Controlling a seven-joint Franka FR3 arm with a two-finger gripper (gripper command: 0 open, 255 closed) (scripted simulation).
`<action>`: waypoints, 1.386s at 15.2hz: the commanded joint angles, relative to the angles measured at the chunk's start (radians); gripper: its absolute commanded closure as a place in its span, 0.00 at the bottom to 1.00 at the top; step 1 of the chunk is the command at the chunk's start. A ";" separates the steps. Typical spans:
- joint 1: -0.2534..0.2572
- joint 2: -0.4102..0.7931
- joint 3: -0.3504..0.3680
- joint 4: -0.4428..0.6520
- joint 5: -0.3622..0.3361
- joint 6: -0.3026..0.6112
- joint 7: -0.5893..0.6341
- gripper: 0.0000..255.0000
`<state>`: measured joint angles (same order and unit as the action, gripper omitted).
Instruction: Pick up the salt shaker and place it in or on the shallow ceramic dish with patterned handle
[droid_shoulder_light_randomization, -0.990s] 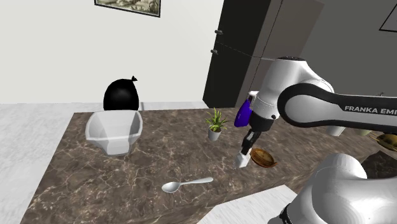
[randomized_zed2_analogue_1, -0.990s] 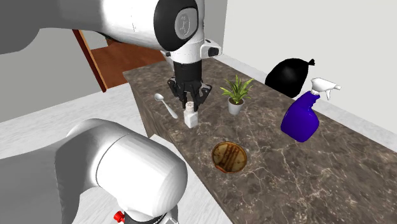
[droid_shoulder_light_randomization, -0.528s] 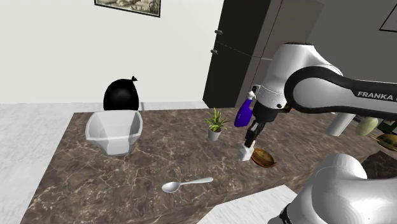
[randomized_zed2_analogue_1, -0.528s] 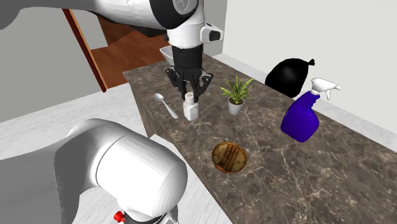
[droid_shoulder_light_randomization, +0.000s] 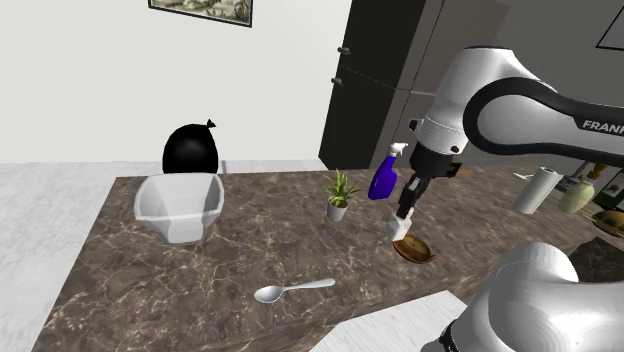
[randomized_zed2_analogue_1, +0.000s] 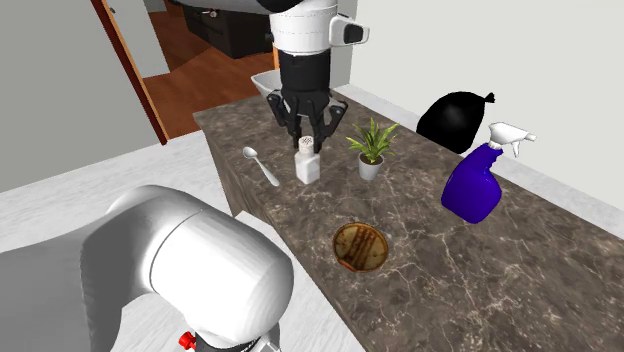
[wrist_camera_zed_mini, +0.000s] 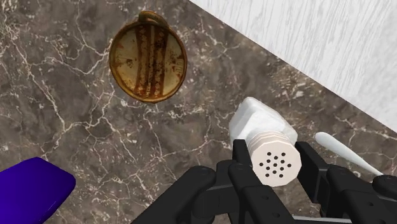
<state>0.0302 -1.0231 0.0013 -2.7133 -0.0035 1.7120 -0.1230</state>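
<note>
**Transport step.** My black fingers (wrist_camera_zed_mini: 242, 164) clasped the white, square-bodied salt shaker (wrist_camera_zed_mini: 264, 130) by its round perforated cap. It hung upright above the dark, white-veined marble bench (randomized_zed2_analogue_1: 520, 280), near the stand-side edge. The shallow, round, brown-streaked dish (wrist_camera_zed_mini: 147, 58) lay apart along that edge. Next, I judged: traverse over the dish, lower, release.

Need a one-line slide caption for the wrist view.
Black gripper clasps the white salt shaker by its cap, with the brown dish lying beyond on the dark marbled counter.
</note>
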 joint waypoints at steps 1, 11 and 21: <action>-0.028 -0.013 -0.052 0.013 -0.044 -0.027 -0.051 1.00; -0.133 0.004 -0.285 0.120 -0.236 -0.099 -0.281 1.00; -0.151 -0.017 -0.318 -0.022 -0.270 0.021 -0.277 1.00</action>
<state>-0.1162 -1.0334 -0.3117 -2.7183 -0.2680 1.7229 -0.3985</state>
